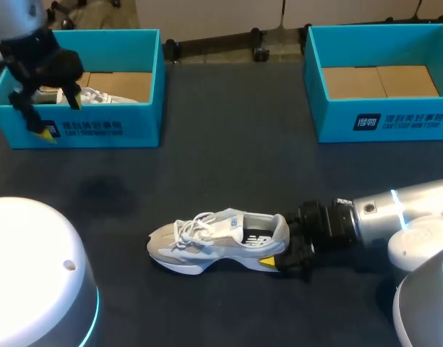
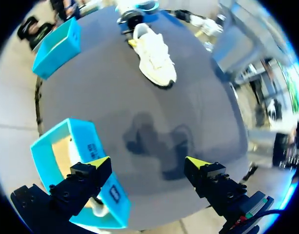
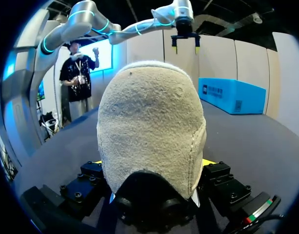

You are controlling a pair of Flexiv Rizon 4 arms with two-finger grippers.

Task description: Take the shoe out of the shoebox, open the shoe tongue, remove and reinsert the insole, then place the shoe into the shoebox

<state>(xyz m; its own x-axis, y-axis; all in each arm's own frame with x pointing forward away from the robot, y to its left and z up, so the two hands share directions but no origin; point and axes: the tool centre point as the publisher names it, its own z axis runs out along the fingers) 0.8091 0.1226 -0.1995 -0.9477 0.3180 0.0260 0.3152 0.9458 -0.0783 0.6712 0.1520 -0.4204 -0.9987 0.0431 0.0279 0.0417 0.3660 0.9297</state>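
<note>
Shoe point(image 1: 217, 242) on the near middle of the bench point(image 1: 228, 166), toe to the left, heel clamped between the fingers of the right end effector point(image 1: 282, 244). Bare bench surrounds it on all other sides. Left end effector point(image 1: 58, 116), fingers spread wide and holding nothing, hangs over the near wall of the far-left shoebox point(image 1: 84, 130), which holds a second shoe point(image 1: 91, 94). Far-right shoebox point(image 1: 380, 119) shows a bare cardboard floor.

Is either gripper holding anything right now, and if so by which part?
The right gripper grips the sneaker by its heel. The left gripper is open, holding nothing.
</note>
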